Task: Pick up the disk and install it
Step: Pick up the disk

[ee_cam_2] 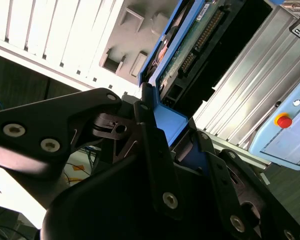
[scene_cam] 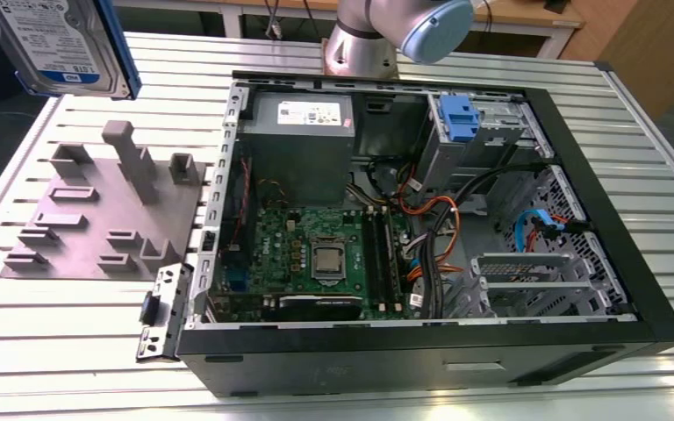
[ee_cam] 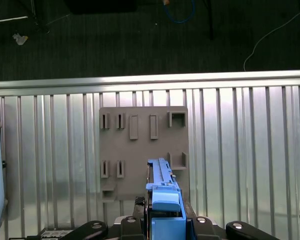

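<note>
Exterior view: disk (scene_cam: 62, 44) hangs in the air at that view's left, over the fixture plate (scene_cam: 91, 219), well apart from the case (scene_cam: 618, 202). Second wrist view: gripper (ee_cam_2: 160, 112) pinches 1 blue-railed end, with bare circuit board showing. Judged rigid, dense, shock-sensitive; hold by rails and edges, not board. Open room over plate; case interior crowded, cables (scene_cam: 431, 210) near the cage (scene_cam: 477, 132).

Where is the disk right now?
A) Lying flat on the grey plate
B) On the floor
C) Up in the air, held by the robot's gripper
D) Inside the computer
C. In the exterior view the disk is high above the grey plate, and in the second wrist view the gripper is closed on its blue edge.
</note>
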Robot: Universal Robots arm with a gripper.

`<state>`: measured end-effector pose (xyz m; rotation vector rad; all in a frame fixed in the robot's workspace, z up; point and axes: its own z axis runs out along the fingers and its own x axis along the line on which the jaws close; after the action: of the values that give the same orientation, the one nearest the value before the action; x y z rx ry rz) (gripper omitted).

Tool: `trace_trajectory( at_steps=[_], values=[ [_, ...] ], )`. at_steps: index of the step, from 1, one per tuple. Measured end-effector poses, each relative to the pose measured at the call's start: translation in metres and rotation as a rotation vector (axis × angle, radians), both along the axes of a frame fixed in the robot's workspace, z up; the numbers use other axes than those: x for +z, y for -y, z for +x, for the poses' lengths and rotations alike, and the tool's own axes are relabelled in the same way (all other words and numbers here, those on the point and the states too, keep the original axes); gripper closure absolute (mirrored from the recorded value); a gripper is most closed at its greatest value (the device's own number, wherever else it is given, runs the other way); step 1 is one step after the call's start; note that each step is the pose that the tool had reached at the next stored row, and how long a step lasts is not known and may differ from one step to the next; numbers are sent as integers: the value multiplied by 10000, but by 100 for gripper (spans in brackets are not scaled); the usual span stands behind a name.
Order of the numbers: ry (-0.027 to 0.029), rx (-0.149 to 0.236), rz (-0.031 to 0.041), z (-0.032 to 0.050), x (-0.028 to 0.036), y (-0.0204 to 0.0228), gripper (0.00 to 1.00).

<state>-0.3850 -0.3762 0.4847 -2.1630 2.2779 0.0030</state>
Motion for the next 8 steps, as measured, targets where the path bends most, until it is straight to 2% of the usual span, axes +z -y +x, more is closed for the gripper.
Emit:
trace_trajectory(
  at_steps=[8],
  values=[
    [1,-1,-20,6,-1,55,64]
  ],
)
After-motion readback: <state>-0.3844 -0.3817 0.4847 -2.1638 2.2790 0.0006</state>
